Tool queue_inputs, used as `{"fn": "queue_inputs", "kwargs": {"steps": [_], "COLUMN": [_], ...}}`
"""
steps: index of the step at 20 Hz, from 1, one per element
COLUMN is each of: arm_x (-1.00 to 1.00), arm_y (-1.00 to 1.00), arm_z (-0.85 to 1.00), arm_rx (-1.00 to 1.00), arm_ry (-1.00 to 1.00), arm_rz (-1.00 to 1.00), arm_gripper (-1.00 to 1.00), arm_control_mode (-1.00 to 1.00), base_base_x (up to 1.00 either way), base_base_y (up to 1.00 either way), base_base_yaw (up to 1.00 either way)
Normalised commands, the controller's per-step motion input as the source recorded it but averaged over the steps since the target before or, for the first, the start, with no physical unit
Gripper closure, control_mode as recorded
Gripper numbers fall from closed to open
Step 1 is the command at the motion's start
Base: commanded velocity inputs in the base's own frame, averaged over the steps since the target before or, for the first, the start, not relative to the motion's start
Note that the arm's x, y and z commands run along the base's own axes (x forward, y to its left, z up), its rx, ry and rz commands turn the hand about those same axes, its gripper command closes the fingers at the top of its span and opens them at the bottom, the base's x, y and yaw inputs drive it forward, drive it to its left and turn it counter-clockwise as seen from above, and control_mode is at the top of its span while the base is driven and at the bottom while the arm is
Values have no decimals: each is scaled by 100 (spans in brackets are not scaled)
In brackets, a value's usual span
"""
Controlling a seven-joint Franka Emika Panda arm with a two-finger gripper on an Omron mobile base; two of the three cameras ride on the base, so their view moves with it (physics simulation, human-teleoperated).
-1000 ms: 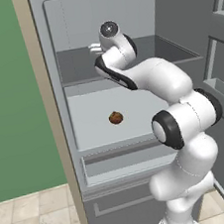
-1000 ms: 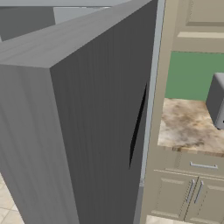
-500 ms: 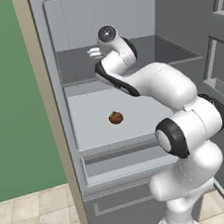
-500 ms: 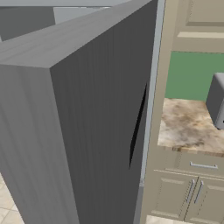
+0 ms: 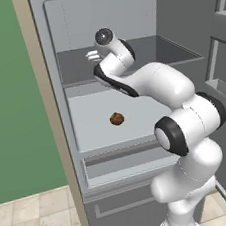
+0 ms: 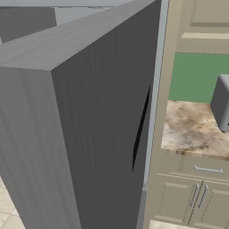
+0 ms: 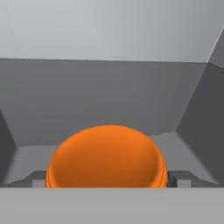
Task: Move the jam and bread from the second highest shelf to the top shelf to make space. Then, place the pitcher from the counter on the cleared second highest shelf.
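My gripper (image 5: 93,56) reaches in over the dark grey top shelf (image 5: 178,56) of the fridge and is closed on the jam. In the hand view the orange lid of the jam (image 7: 107,155) sits close up between the gripper's (image 7: 109,180) fingertips (image 7: 39,179), over that shelf's floor. The bread (image 5: 117,118), a small brown lump, lies alone on the pale second highest shelf (image 5: 89,130) below the hand. The marbled counter (image 6: 192,129) shows at the right of the right base view. The pitcher is out of view.
The open grey fridge door (image 6: 80,134) blocks most of the right base view. A grey appliance (image 6: 222,107) stands on the counter over cream cabinets (image 6: 197,197). Door bins (image 5: 220,65) line the right side, and a drawer (image 5: 121,159) sits under the pale shelf.
The hand has shifted slightly left and lower over the top shelf, and the elbow has swung. The jaws have stayed closed on the jam; the bread has not moved.
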Motion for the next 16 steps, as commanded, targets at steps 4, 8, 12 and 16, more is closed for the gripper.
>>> {"fn": "queue_inputs", "kwargs": {"steps": [4, 8, 12, 16], "arm_x": [5, -45, -62, -61], "arm_y": [9, 22, 22, -2], "arm_z": [-35, -31, -42, -31], "arm_rx": [0, 0, 0, 0], "arm_ry": [6, 6, 4, -10], "arm_rz": [9, 13, 11, 2], "arm_gripper": [-100, -100, -100, -100], "arm_control_mode": [-100, -100, -100, -100], "base_base_x": [0, 0, 0, 0], "base_base_y": [0, 0, 0, 0], "base_base_yaw": [0, 0, 0, 0]}}
